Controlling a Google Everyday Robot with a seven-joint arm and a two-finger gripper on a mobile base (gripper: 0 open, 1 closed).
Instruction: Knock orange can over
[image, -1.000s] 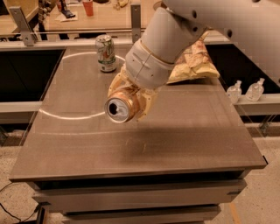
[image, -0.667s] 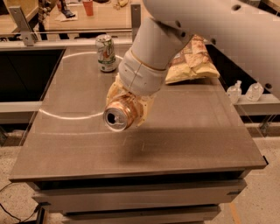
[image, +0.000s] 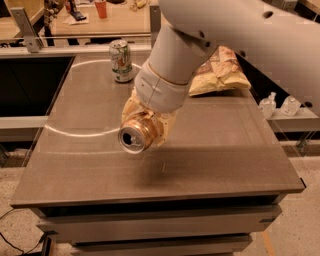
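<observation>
Copper-orange, the can is held on its side in the gripper, whose cream fingers are pinched around its body; the silver top is turned to the camera. Over the last second it has been carried slightly lower, towards the table. A shadow beneath suggests it is not yet set down. Already tipped, it likely needs only to be released lying flat.
</observation>
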